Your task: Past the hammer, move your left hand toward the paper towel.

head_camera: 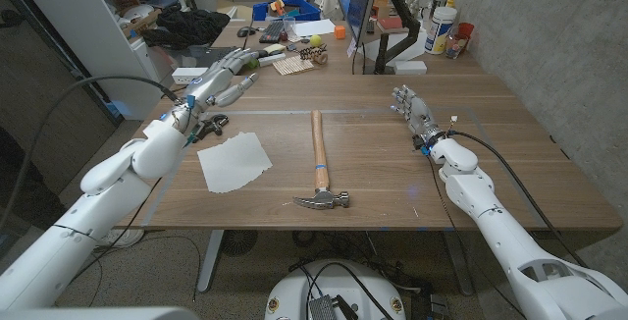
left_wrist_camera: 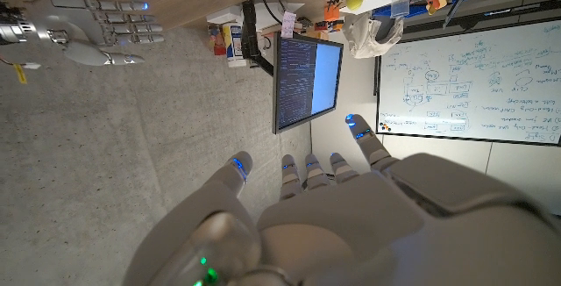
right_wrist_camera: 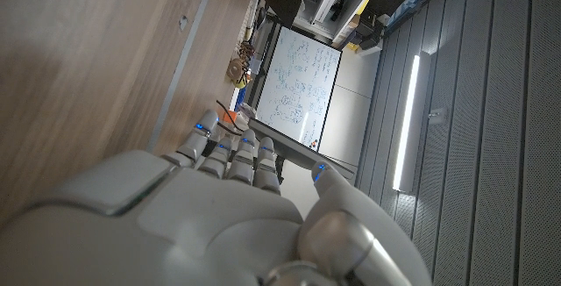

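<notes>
Head view shows the wooden table (head_camera: 471, 133) first, with the left hand (head_camera: 224, 78) raised over its far left part, fingers spread and holding nothing; the left wrist view confirms that, its fingers (left_wrist_camera: 308, 174) apart with only the room beyond them. The paper towel (head_camera: 235, 161) lies flat on the table nearer the robot than that hand, back toward the arm's own forearm and a little to the inner side, so my reading is that the hand must draw back and drop to reach it. The hammer (head_camera: 319, 166) lies further toward the middle, beyond the towel from the left hand, its long axis running away from the robot, handle pointing to the far edge and the metal head at the near end. The towel sits between the left arm and the hammer, apart from both. The right hand (head_camera: 413, 109) stands on the far side of the hammer, well apart from the towel, fingers loose and empty, so the left is clearly the nearer one. Behind the left hand, a blue bin (head_camera: 291, 9) at the back holds small items I cannot make out, and a wooden rack-like piece (head_camera: 291, 64) lies just beyond the fingertips.
</notes>
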